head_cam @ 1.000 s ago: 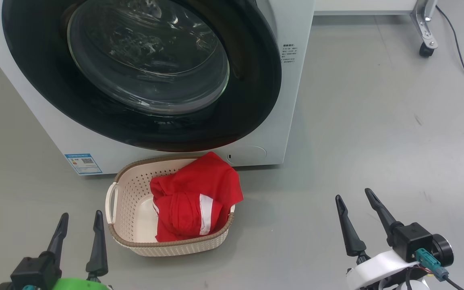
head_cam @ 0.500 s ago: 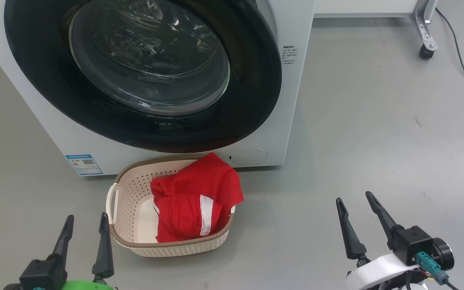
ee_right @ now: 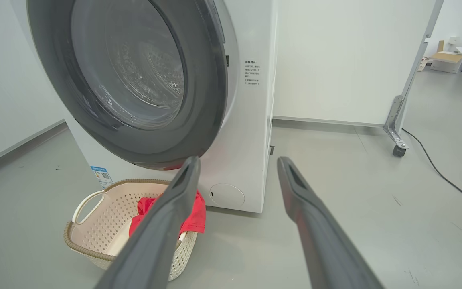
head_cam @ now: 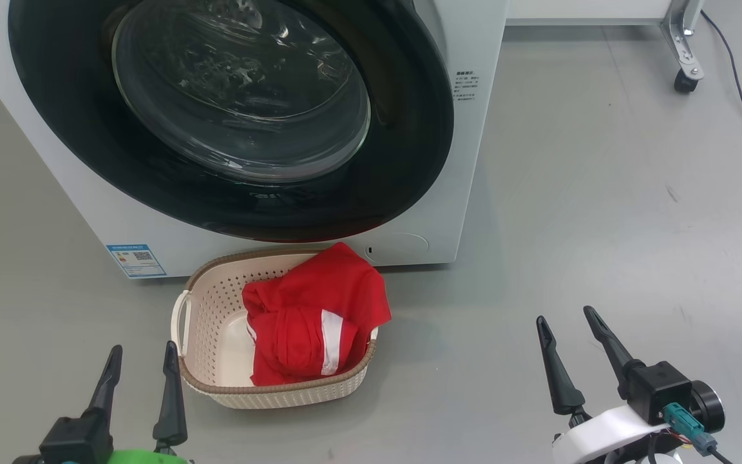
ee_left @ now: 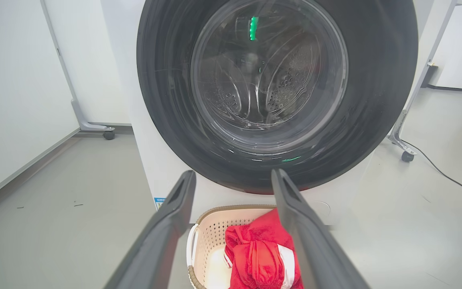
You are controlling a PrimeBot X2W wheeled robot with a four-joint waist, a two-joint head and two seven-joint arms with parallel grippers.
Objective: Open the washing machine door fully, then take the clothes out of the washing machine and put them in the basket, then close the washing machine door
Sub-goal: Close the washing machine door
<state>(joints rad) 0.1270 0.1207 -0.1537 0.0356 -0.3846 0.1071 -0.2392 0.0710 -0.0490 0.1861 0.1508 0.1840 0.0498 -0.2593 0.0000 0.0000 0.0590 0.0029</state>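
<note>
Light is bright and even, coming from overhead; I see no hard shadows. The basket (head_cam: 261,399) throws only a soft smudge onto the grey floor (head_cam: 603,193) at its right. The glossy washing machine door (head_cam: 409,161) carries white glints across its glass, plus green reflections in my left wrist view. Both wrist views bow straight lines near the edges. The left gripper (ee_left: 234,172) and right gripper (ee_right: 237,158) go soft close to the lens. Head view is sharp.

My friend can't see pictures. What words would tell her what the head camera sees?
Red clothes lie in a cream basket on the grey floor, in front of a white washing machine whose round black door looks shut. The left gripper and right gripper hover open, holding nothing.
</note>
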